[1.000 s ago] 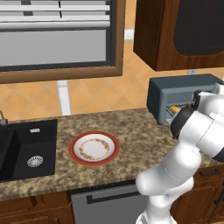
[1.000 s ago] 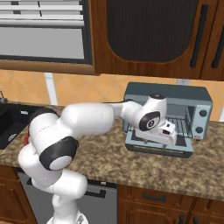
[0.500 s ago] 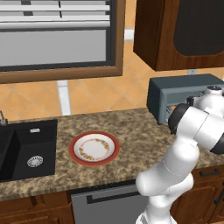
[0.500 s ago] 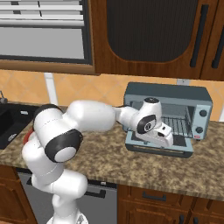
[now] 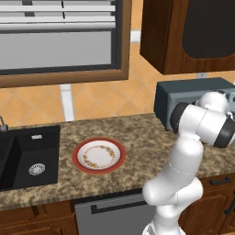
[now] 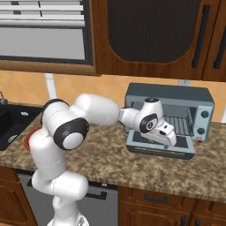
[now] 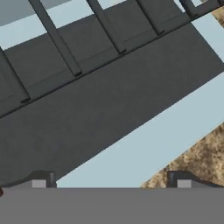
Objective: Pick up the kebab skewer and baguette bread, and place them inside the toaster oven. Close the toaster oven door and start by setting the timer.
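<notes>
Tool (image 6: 170, 137) fingers stand wide apart with nothing between them; from my hand view I see the two dark tips (image 7: 41, 178) at the bottom, spread to either side, looking down on the toaster oven door (image 7: 109, 109). That door lies folded down flat, its dark glass panel framed by a pale grey band, and past its edge I can see a corner of the speckled brown surface (image 7: 199, 155). At the top of the hand view the bars of the wire rack (image 7: 57, 37) run into the oven.

From the right base view I see the toaster oven (image 6: 170, 95) sitting on the surface against the wall, under the dark wooden cabinet (image 6: 150, 35), with my arm stretched across in front of it and the tool hanging just above the open door (image 6: 159, 148). The rack shows inside the opening. I cannot make out the skewer or the bread anywhere.

From the left base view I see a red-rimmed plate (image 5: 98, 155) with nothing on it, well apart from the oven, near the black sink (image 5: 27, 156).
</notes>
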Available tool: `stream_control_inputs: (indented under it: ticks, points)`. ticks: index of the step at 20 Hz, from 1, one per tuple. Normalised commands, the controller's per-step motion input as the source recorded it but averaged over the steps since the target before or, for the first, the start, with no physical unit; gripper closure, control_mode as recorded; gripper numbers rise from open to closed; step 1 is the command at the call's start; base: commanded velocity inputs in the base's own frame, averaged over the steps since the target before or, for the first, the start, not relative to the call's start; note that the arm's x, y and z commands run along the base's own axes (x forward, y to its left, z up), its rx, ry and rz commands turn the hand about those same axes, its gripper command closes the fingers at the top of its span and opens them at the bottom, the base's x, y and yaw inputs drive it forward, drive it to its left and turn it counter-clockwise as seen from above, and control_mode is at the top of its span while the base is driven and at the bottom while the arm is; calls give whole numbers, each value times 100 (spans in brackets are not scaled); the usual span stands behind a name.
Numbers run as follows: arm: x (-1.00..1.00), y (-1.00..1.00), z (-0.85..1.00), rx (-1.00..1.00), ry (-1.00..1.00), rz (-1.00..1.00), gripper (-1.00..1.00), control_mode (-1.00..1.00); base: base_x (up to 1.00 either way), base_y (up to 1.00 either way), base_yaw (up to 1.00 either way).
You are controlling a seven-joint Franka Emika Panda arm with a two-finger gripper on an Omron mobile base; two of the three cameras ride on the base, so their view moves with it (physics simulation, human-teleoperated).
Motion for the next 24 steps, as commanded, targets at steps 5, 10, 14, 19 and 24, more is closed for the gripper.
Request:
stream_control_inputs:
  ticks: [5,10,14,19,24]
  points:
    - [22,-18,-5,-1,0,-12,-100,-100,0,0,0]
    - [13,-1,-7,0,0,-17,-100,-100,0,0,0]
    - [7,0,-6,0,0,-21,-100,-100,0,0,0]
    - [1,0,0,0,0,-21,-100,-100,0,0,0]
    - [-23,0,0,1,0,-17,-100,-100,0,0,0]
